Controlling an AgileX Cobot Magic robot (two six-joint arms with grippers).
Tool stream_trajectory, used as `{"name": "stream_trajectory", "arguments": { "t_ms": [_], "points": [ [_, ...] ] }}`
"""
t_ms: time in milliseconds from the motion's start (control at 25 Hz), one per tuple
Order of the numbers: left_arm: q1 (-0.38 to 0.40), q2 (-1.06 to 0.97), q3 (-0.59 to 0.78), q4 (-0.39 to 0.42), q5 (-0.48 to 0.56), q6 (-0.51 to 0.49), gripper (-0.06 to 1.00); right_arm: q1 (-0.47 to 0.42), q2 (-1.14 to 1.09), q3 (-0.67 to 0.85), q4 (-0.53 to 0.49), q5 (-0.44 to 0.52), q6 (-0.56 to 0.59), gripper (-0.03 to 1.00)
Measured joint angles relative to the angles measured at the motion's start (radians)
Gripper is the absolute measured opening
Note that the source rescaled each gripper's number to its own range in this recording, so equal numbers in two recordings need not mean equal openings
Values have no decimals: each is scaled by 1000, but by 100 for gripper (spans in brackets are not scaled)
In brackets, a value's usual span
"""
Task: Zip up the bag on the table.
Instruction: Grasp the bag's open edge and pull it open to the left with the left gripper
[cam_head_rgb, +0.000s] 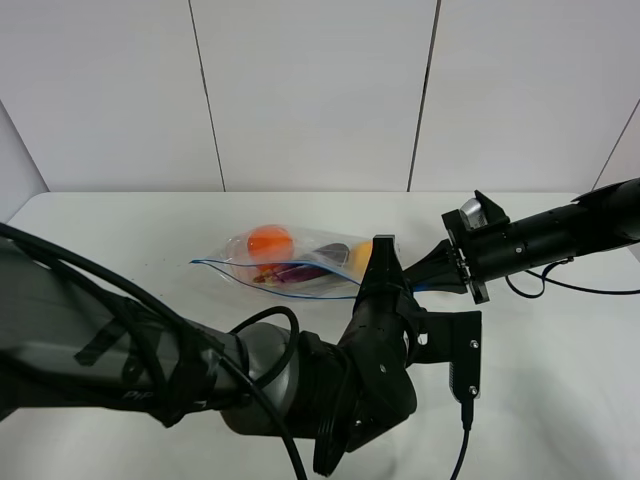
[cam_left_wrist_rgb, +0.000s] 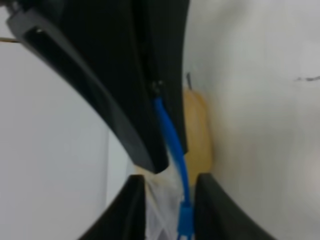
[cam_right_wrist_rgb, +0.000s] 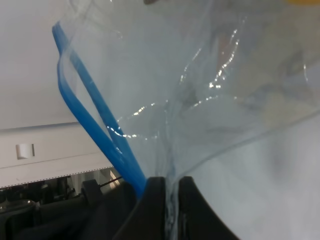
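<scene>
1. While the right pincer grips it, the bag (cam_head_rgb: 290, 262) lies on the tabletop (cam_head_rgb: 560, 380) with its orange, purple and yellow contents inside.
2. Right pincer (cam_right_wrist_rgb: 170, 197): clenched on the clear plastic at one corner of the bag, just beside the blue zip strip (cam_right_wrist_rgb: 95, 105). It appears to anchor that end.
3. Left pincer (cam_left_wrist_rgb: 170, 212): closing across the zip strip at the same end of the bag, close against the right pincer. The blue strip runs between its fingers with free space beside it.
4. Zip condition: beyond the right pincer's grip, the strip splits into two separate tracks. Judge the bag unsealed along most of its edge.
5. Step in hand: judged to be the start of the sealing stroke.
6. Next move: slide the left pincer along the strip toward the bag's opposite end under steady pinch pressure. Hold the right pincer fixed so the strip stays taut.
7. Caution: a loose pinch may leave the tracks unmated, and an over-firm one may drag the whole bag.
</scene>
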Motion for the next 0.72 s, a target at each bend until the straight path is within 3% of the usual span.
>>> {"name": "stream_trajectory", "arguments": {
  "t_ms": [280,720],
  "points": [
    [0,0,0,-33,-13,48,1,0,0,0,-1,0,2,0],
    [19,0,0,-59,-21,64,1,0,0,0,-4,-7,4,0]
  ]
}}
